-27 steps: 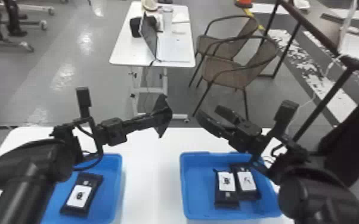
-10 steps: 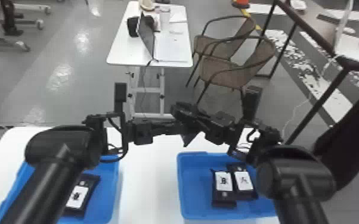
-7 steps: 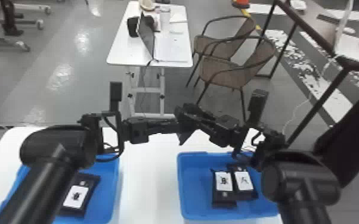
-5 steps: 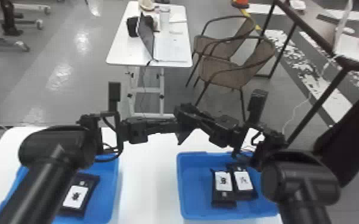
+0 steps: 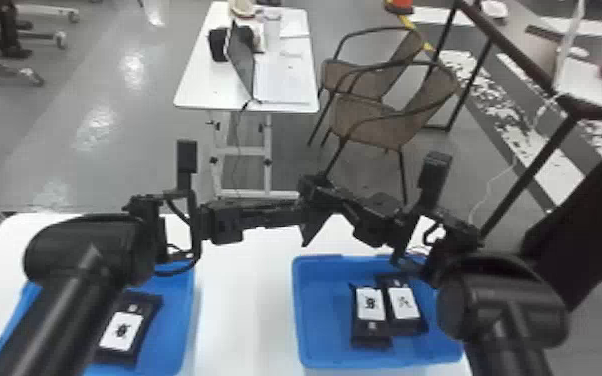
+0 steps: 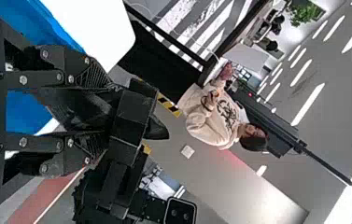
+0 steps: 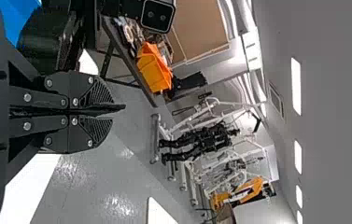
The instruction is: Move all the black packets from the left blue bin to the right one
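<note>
Your left gripper (image 5: pixel 306 214) had its two fingers slightly apart, with something dark between them; you could not tell whether it was held. Your right gripper (image 5: pixel 316 186), crossing close by it above the table (image 5: pixel 245 310), was closed, with nothing visible in its grip. One black packet (image 5: pixel 122 331) lay in the left blue bin (image 5: pixel 171 325); two black packets (image 5: pixel 371 315) lay side by side in the right blue bin (image 5: pixel 321 310).
</note>
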Robot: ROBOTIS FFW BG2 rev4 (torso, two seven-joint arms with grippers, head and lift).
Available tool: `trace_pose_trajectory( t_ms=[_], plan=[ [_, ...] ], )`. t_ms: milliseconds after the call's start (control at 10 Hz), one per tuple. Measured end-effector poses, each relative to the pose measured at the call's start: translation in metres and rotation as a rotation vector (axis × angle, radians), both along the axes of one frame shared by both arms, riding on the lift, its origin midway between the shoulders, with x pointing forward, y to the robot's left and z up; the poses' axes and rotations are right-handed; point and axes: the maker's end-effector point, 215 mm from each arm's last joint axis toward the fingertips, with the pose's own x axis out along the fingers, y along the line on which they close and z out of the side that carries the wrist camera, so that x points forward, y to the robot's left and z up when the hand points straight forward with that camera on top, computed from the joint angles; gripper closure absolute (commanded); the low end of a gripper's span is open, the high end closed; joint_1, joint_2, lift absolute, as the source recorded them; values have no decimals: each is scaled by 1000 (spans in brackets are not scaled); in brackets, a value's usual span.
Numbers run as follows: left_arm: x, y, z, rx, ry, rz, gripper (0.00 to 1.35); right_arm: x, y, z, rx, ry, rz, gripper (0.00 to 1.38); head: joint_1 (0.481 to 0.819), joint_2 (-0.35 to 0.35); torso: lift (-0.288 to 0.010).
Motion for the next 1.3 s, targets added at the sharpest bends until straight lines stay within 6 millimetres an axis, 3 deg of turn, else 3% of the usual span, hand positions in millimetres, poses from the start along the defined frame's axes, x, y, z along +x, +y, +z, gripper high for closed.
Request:
trace_pose_trajectory(
  t_ms=[100, 200, 400, 600, 1000, 1200, 1300],
  plan=[
    [-3, 4, -7, 19, 12, 2, 228, 1, -3, 0, 3, -3, -10, 1277, 695, -134, 0],
    [-7, 10, -15, 35, 27, 5, 101, 3, -11, -2, 4, -2, -36, 1277, 695, -135, 0],
    [-17, 30, -26, 27, 60, 42, 113, 7, -38, -18, -1, 19, -106, 1277, 695, -142, 0],
    [-25, 62, -34, 18, 80, 116, 113, 1, -68, -47, -13, 71, -165, 1277, 695, -145, 0],
    [-27, 160, -51, 29, 111, 337, 119, -26, -96, -130, -46, 230, -206, 1277, 695, -78, 0],
    [-27, 180, -51, 25, 110, 378, 128, -35, -105, -167, -57, 294, -219, 1266, 695, -63, 0],
    [-27, 182, -52, 24, 112, 382, 130, -38, -107, -185, -54, 322, -223, 1162, 695, -63, 0]
  ],
)
